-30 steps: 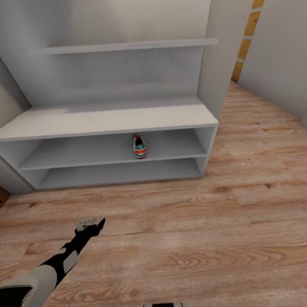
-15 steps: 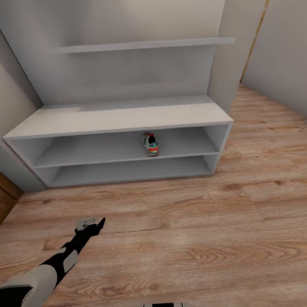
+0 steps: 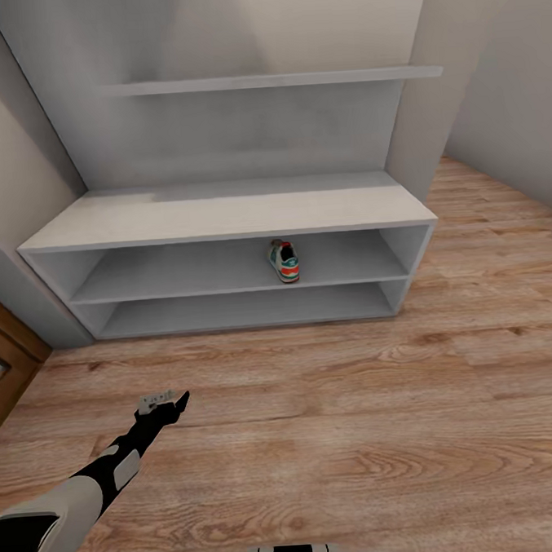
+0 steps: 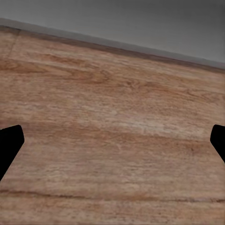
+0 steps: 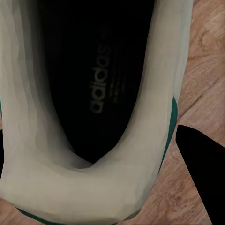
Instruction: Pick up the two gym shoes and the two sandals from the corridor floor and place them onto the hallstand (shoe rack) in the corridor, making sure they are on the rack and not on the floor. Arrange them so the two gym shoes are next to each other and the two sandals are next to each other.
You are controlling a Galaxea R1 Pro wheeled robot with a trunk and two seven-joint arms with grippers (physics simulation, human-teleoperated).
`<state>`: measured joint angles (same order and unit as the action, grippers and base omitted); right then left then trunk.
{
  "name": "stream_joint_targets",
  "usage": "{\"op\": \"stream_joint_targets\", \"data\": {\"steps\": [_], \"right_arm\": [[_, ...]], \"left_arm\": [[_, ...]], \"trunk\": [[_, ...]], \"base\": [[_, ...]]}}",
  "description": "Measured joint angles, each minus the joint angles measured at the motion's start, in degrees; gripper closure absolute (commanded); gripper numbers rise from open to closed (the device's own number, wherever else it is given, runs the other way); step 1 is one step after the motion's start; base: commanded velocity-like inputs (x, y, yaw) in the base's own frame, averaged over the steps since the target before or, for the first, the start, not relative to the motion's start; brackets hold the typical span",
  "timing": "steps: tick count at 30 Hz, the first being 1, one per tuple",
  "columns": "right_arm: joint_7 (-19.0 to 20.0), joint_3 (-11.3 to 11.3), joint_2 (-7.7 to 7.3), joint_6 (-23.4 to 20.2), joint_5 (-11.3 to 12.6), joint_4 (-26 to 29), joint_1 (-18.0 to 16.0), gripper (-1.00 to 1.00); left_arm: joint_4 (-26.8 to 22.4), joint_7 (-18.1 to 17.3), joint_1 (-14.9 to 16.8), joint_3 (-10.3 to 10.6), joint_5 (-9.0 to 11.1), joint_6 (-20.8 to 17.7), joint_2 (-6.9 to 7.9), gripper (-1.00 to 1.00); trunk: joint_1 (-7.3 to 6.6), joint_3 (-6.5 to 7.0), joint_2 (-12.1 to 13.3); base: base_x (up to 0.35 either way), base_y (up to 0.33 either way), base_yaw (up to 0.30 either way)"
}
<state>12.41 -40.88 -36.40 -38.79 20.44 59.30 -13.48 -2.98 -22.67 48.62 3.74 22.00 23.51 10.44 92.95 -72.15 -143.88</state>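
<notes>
The left gripper (image 3: 163, 401) hangs out over the corridor floor (image 3: 359, 434) with nothing in it. In the left wrist view its two dark fingertips (image 4: 9, 145) sit wide apart at the edges, with bare wood planks between them. Ahead of it and off to its right stands the hallstand (image 3: 223, 218), a low grey bench unit with two long shelf compartments. One gym shoe (image 3: 284, 260) already sits in the upper compartment, right of the middle, well apart from that gripper. The second gym shoe (image 5: 89, 117) is right up against the right wrist camera — the view looks straight down into its dark opening past the cream collar and a green stripe, with wood floor showing behind it. One dark finger (image 5: 201, 173) of the right gripper runs just beside the shoe's outer side, but whether that gripper is actually clamped on the shoe can't be told from here.
</notes>
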Motion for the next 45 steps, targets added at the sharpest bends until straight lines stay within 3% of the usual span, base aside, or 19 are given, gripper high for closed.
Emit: {"op": "stream_joint_targets", "data": {"steps": [17, 19, 20, 21, 22, 23, 25, 26, 29, 33, 40, 42, 44, 45], "right_arm": [[-0.01, 0.06, 0.02, 0.00, -0.01, -0.02, -0.01, 1.00], [-0.02, 0.07, 0.05, -0.01, -0.02, -0.01, -0.02, 1.00], [-0.02, 0.07, 0.07, -0.01, -0.02, -0.01, -0.02, 1.00], [-0.02, 0.09, 0.08, -0.01, -0.02, 0.00, -0.02, 1.00], [-0.03, 0.08, 0.08, -0.01, 0.04, -0.01, -0.01, 1.00], [-0.02, 0.07, 0.08, 0.00, -0.01, -0.01, -0.01, 1.00], [-0.02, 0.09, 0.10, 0.01, 0.01, -0.02, 0.00, 1.00], [0.01, 0.14, 0.23, 0.06, 0.03, -0.06, 0.00, 1.00], [0.02, 0.31, 0.38, 0.08, -0.03, -0.08, 0.00, 1.00], [-0.05, 0.53, 0.42, 0.14, -0.06, -0.11, 0.00, 1.00], [0.21, 0.82, 0.60, 0.17, 0.11, -0.20, 0.00, 1.00], [0.21, 1.96, 1.73, 0.29, 0.38, -0.28, 0.01, 1.00], [0.08, 5.10, 5.08, 0.43, 0.61, -0.32, 0.03, 1.00], [-0.12, 8.97, 7.21, 0.71, -0.85, -0.33, -0.04, 1.00]], "left_arm": [[-0.12, -1.11, 0.02, -0.07, 0.01, 0.00, 0.05, -1.00], [-0.19, -4.57, 0.02, -0.09, 0.04, -0.01, 0.12, -1.00], [-0.32, -8.55, 0.02, -0.09, 0.04, -0.02, 0.14, -1.00], [-1.25, -16.16, 0.04, -0.10, 0.10, -0.08, 0.16, -1.00], [-6.61, -28.80, 0.16, -0.22, 0.64, -1.42, 0.78, -1.00], [-9.18, -31.57, 0.12, -0.39, 1.00, -3.14, 1.42, -1.00], [-11.22, -33.56, 0.08, -0.29, 1.59, -6.18, 2.38, -1.00], [-12.74, -37.26, 0.08, -0.27, 2.32, -9.25, 4.00, -1.00], [-13.18, -43.07, 0.05, -0.11, 2.32, -10.18, 4.77, -1.00], [-13.28, -46.96, 0.04, -0.15, 2.31, -10.48, 5.14, -1.00], [-13.32, -48.04, 0.04, -0.13, 2.12, -10.64, 5.16, -1.00], [-13.26, -48.08, 0.04, -0.10, 2.04, -10.65, 5.19, -1.00], [-13.19, -48.10, 0.05, -0.08, 1.99, -10.65, 5.21, -1.00], [-13.19, -48.14, 0.03, -0.10, 1.98, -10.67, 5.37, -1.00]], "trunk": [[0.00, 0.00, 0.00], [0.00, 0.00, 0.00], [0.00, 0.00, 0.00], [0.00, 0.00, 0.00], [-0.01, 0.01, 0.00], [-0.01, 0.01, 0.00], [0.00, 0.00, 0.00], [-0.01, 0.00, 0.00], [0.00, 0.00, 0.00], [0.00, 0.00, 0.00], [0.00, 0.00, 0.00], [0.00, 0.00, 0.00], [0.00, 0.00, 0.00], [-0.01, 0.00, 0.00]], "base": [[-0.112, 0.070, 0.021], [-0.010, 0.004, 0.217], [-0.004, 0.002, 0.261], [-0.001, 0.000, 0.130], [-0.001, 0.000, 0.083], [0.000, 0.000, 0.053], [0.000, 0.000, 0.023], [0.000, 0.000, 0.007], [0.000, 0.000, 0.003], [0.000, 0.000, 0.001], [0.000, 0.000, 0.000], [0.000, 0.000, 0.000], [0.000, 0.000, 0.000], [0.000, 0.000, 0.000]]}}
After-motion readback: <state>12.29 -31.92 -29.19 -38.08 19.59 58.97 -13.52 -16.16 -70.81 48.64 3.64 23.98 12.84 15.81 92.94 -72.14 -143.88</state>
